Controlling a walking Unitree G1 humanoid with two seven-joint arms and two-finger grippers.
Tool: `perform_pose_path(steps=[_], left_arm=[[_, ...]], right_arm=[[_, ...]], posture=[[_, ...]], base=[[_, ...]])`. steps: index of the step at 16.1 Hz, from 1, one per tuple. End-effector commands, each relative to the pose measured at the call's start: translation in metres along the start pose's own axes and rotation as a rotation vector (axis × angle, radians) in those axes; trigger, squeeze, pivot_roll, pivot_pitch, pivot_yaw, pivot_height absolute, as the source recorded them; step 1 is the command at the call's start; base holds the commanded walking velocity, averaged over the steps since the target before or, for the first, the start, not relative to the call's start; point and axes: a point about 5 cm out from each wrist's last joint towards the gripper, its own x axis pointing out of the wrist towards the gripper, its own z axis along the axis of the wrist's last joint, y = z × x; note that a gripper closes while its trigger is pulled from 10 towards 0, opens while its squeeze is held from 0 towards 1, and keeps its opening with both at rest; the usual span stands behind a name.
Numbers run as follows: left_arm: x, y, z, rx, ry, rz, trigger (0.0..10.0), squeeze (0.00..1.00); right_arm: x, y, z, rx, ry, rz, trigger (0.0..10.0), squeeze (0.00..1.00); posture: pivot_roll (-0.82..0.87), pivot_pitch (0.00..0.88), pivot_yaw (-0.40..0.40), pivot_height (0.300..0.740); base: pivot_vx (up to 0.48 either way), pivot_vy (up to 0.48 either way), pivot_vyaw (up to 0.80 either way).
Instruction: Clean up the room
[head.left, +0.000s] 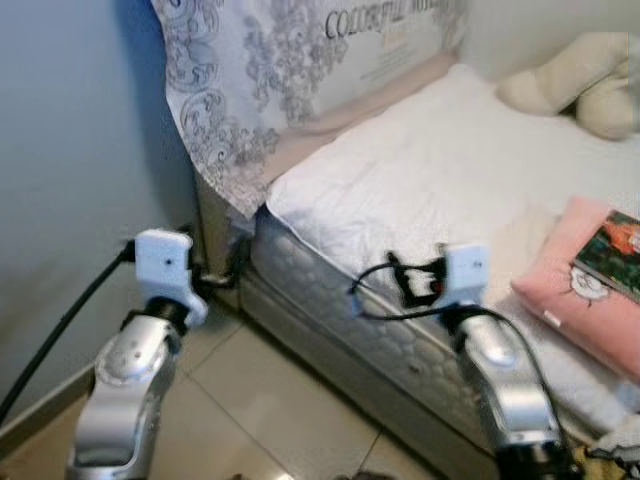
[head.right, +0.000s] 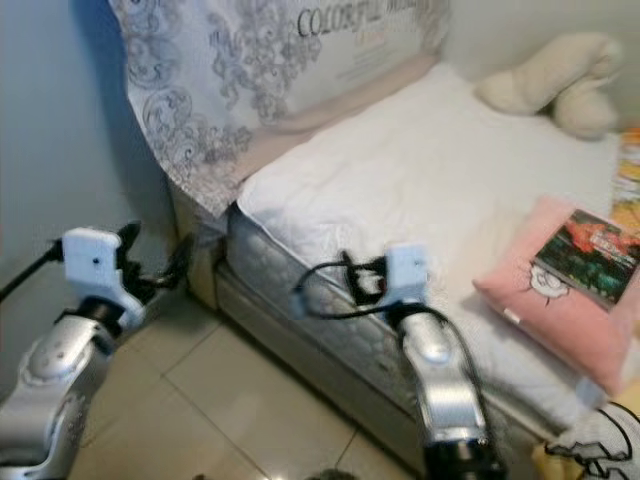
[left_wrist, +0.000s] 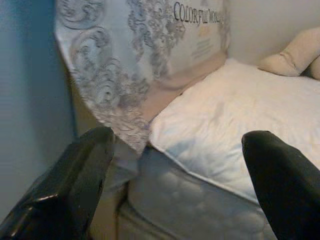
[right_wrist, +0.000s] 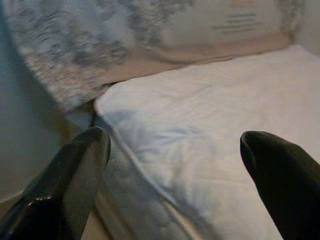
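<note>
Bed with a white quilt runs from the tiled floor near the robot toward the far wall, its long axis slanting down and to the robot's right. On it lie the things most likely to need tidying. A pink cushion sits at the near right edge with a book flat on top of it, and a cream plush toy rests at the far right by the wall. A large grey-patterned cloth hangs over the head of the bed, printed with the word "COLORFUL" and further letters cut off; the small print below is too blurred to read.

Both arms are raised in front of the robot. The left hand points at the bed's corner below the cloth, fingers wide apart and empty. The right hand hovers over the mattress edge, fingers also wide apart, holding nothing. The cushion and book lie to the right of the right hand, so that arm seems the nearer one for reaching them.
</note>
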Motion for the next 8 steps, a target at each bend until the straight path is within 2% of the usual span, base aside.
perform_pose_path(steps=[1, 6, 8], left_arm=[[0.004, -0.008, 0.003, 0.004, -0.013, -0.041, 10.0, 0.0], [0.004, -0.004, 0.001, -0.007, -0.017, -0.022, 10.0, 0.0], [0.004, 0.003, 0.002, -0.025, -0.037, 0.039, 10.0, 0.0]], right_arm=[[-0.001, -0.006, 0.004, -0.026, -0.007, -0.01, 10.0, 0.0], [-0.001, -0.014, 0.002, -0.023, -0.001, -0.034, 10.0, 0.0], [-0.003, -0.014, -0.001, -0.026, 0.0, -0.044, 10.0, 0.0]], posture=[[0.03, 0.0, -0.07, 0.732], [0.04, 0.0, -0.076, 0.732], [0.04, 0.0, -0.081, 0.732]], base=[[0.247, -0.409, -0.8], [0.284, -0.374, -0.78], [0.0, 0.0, -0.77]])
